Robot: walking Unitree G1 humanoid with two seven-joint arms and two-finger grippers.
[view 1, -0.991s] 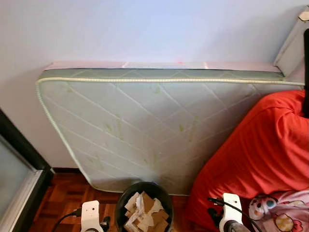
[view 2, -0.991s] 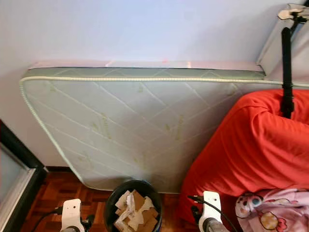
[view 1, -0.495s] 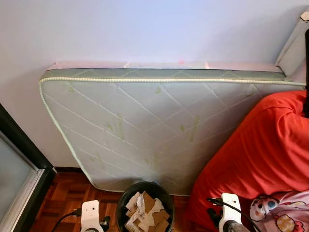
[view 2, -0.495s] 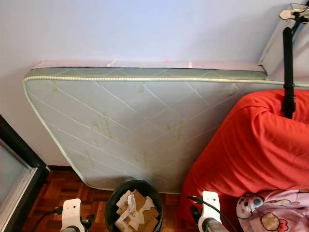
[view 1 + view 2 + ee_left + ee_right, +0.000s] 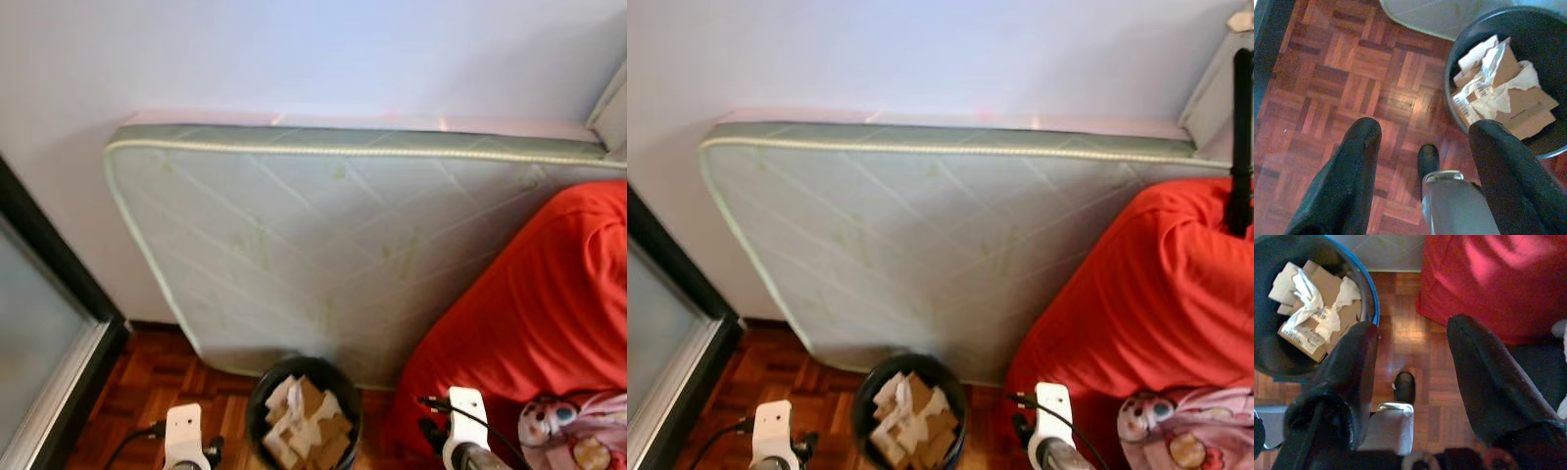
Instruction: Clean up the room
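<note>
Parquet floor (image 5: 1342, 73) holds a black bin (image 5: 1462, 34) of crumpled cardboard; both grippers (image 5: 1422, 132) (image 5: 1410, 338) spread, empty.

Domestic room, most likely a bedroom or spare room in a home. Quilted green-trimmed mattress (image 5: 323, 255) stood on edge against a plain pale wall (image 5: 294, 54), centre of frame. Red bedding (image 5: 534, 313) heaped at right, cartoon-print fabric (image 5: 578, 436) at lower right. Parquet floor (image 5: 1327, 88). Dark-framed glass door (image 5: 39, 343) at lower left. Black waste bin (image 5: 304, 421) holding cardboard scraps, bottom centre.
</note>
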